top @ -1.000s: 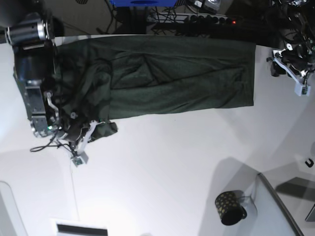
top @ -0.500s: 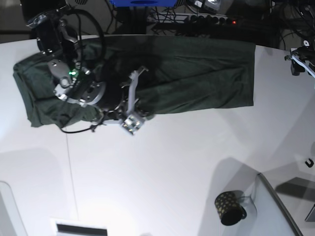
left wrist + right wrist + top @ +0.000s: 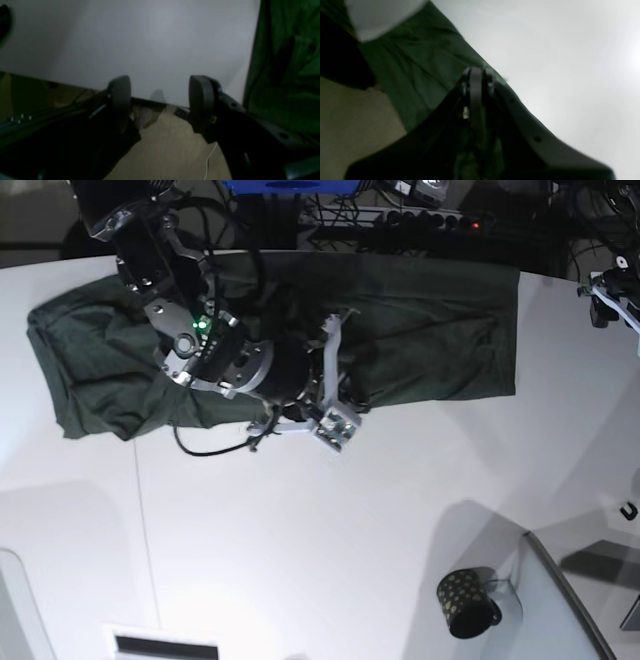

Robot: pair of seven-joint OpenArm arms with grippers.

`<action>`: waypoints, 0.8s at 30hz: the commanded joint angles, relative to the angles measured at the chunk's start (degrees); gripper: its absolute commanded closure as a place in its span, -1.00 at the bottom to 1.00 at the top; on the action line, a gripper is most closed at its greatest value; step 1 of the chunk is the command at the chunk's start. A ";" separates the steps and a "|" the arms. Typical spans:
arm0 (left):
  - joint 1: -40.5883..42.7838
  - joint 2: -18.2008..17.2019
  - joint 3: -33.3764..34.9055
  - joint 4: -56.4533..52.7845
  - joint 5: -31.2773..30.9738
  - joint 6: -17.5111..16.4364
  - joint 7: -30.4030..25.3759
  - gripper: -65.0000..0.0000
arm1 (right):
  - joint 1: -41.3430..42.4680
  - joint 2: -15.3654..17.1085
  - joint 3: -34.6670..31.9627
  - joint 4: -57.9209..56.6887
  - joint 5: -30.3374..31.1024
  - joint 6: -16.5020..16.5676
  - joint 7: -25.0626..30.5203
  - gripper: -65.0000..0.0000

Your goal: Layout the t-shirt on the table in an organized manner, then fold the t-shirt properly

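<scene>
The dark green t-shirt lies stretched along the far side of the white table. My right gripper sits over the shirt's middle, near its front edge. In the right wrist view the right gripper has its fingers pressed together, with t-shirt fabric gathered around and under them. My left gripper hangs at the table's far right edge, off the shirt. In the left wrist view the left gripper is open with nothing between its fingers, and the t-shirt is beside it.
A small dark gold-dotted mug stands at the front right beside a grey tray-like panel. A thin dark seam runs across the table at the left. Cables and a power strip lie beyond the far edge.
My right arm has swept from the shirt's left end to its middle, still shut, and a bunch of fabric has travelled with it. The left arm has stayed at the right edge.
</scene>
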 commanded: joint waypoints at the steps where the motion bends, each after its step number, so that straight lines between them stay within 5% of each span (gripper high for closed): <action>1: 0.20 -1.10 -0.55 0.77 -0.29 0.16 -0.61 -0.08 | 1.16 -0.44 -1.44 1.03 0.82 -0.22 1.64 1.00; 12: 0.20 -1.10 -0.46 0.59 -0.29 0.16 -0.61 -0.08 | 1.43 -4.75 -6.63 -6.10 0.82 -0.22 2.07 0.93; 17: 0.11 -1.10 -0.37 0.59 -0.29 0.16 -0.61 -0.08 | 1.07 -3.43 -5.22 -2.58 0.82 -0.22 1.64 0.34; 20: -0.07 -1.10 -0.55 0.59 -0.29 0.16 -0.61 -0.08 | -0.51 0.26 2.17 2.43 0.91 -0.31 1.64 0.07; 24: -0.15 -1.10 -0.55 0.51 -0.29 0.16 -0.70 -0.08 | -3.94 -0.70 23.26 2.43 0.91 -0.66 2.07 0.04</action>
